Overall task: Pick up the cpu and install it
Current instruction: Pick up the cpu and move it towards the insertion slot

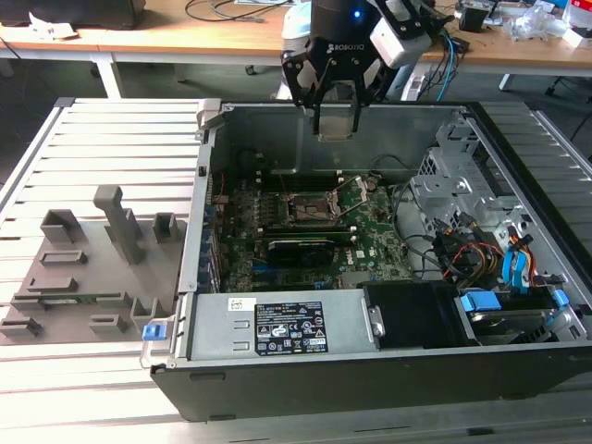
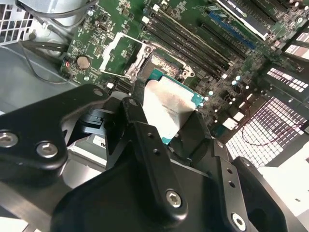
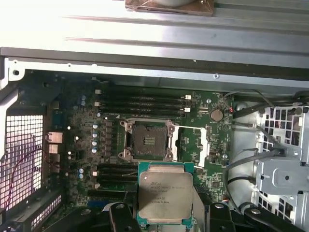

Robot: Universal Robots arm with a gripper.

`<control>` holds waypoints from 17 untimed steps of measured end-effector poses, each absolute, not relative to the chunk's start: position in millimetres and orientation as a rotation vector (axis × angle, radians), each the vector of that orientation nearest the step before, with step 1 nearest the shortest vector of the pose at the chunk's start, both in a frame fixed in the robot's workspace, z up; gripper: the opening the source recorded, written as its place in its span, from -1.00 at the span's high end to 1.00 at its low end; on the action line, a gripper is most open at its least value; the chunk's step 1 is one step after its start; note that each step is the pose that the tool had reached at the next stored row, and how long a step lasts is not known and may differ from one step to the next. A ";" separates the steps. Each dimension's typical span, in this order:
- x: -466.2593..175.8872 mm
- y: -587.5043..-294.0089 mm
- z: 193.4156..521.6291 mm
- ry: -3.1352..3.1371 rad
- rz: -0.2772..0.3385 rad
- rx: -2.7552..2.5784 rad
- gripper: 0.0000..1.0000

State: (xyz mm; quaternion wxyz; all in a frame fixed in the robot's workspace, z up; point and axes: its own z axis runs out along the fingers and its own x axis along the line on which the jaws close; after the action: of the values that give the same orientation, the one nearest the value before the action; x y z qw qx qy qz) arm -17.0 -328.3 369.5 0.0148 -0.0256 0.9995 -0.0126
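in the exterior view the gripper (image 1: 336,125) hangs over the rear part of the open computer case (image 1: 370,379). it is above the motherboard (image 1: 305,242) and short of the socket (image 1: 310,209). the grey fixture (image 1: 92,268) lies on the slatted tabletop (image 1: 102,125) at the exterior view's left, well apart from the arm.

in the second wrist view the jaws are clenched on the cpu (image 2: 169,106), pinching it by two opposite edges. its silver lid faces the camera with a green border around it. the socket sits beyond, with its metal load plate swung open.

in the first wrist view the chip hangs clear of the board, near the bare socket but not over it. the socket's frame is open and nothing sits in it.

to my eye the pickup is done and the carry to the socket is the step in hand. seating the chip would call for centring it over that opening, matching its orientation, and keeping it flat, since a tilted or offset drop could harm the contacts.
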 end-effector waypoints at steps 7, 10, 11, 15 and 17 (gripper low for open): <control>-20.3 -328.3 358.3 3.111 -0.039 -0.080 -0.08; -21.7 -328.3 355.3 3.111 -0.039 -0.080 -0.08; -21.9 -328.3 354.7 3.111 -0.039 -0.080 -0.08; -22.6 -328.3 348.8 3.111 -0.039 -0.080 -0.08; -22.8 -328.3 346.0 3.111 -0.039 -0.080 -0.08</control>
State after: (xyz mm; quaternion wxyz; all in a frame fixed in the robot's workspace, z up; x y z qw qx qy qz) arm -22.8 -328.3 346.0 0.0148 -0.0256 0.9995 -0.0126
